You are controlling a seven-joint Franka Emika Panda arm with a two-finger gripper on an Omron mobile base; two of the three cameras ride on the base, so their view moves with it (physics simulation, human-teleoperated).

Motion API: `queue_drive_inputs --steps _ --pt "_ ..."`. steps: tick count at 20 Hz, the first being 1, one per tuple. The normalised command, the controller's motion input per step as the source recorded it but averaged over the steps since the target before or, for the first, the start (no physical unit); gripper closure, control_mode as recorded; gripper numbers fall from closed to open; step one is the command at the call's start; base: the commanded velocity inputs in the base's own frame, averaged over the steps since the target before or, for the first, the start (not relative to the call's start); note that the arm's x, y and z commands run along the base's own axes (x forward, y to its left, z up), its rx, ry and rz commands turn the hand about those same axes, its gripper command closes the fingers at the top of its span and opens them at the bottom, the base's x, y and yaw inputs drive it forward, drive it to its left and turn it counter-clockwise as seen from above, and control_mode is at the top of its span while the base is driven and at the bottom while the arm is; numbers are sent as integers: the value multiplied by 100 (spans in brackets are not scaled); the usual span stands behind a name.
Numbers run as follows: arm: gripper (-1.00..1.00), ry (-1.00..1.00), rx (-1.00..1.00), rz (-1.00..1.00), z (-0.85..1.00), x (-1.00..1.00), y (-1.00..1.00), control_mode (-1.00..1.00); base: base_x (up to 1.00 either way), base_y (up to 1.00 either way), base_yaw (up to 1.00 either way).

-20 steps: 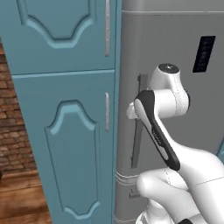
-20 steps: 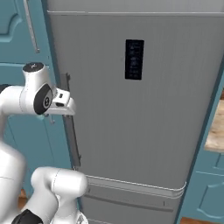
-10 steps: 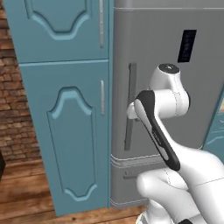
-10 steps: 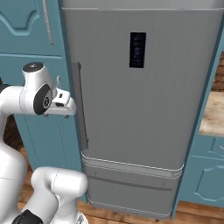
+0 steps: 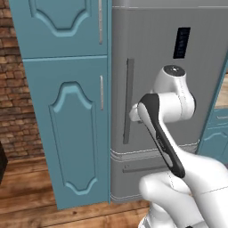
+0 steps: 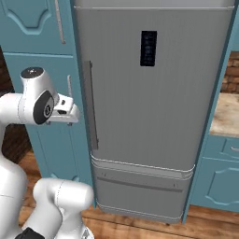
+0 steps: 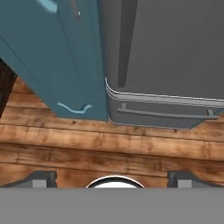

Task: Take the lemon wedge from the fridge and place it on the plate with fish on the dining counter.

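The tall grey fridge (image 5: 160,89) (image 6: 149,116) stands shut in front of me, with a black display panel (image 6: 148,48) high on its door. Its long dark handle (image 5: 129,100) (image 6: 92,105) runs down the door's left edge. In the hand view the fridge's lower drawer (image 7: 162,111) and the handle's bottom end (image 7: 124,65) show from above. My gripper (image 7: 114,178) (image 6: 65,111) hangs left of the handle, well short of it, pointing down at the floor. It is open and holds nothing. The lemon wedge is hidden behind the door. The dining counter and plate are out of view.
Teal-blue panelled cabinets (image 5: 67,111) (image 6: 42,51) stand flush against the fridge's left side. A brick wall (image 5: 11,89) lies further left. A beige counter (image 6: 226,114) over teal cabinets sits to the fridge's right. The wooden floor (image 7: 109,144) runs in front.
The whole picture has shifted and the fridge looks smaller and higher, so the base has driven back from it. The arm keeps the same pose and the gripper stays open.
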Motion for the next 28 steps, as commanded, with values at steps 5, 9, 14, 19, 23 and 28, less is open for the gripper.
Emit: queue_drive_inputs --steps 5,9,14,19,23,28 --pt "-100 -28 0 0 8 -33 0 -100 0 0 0" --pt "-100 -35 0 0 0 -6 -1 -100 0 0 0" --pt "-100 -22 2 0 0 77 -15 -100 0 0 0" --pt "-100 -4 10 0 9 97 -16 -100 0 0 0" --pt "-100 0 5 0 16 100 -1 -100 0 0 0" --pt "-100 1 0 0 4 90 0 -100 0 0 0"
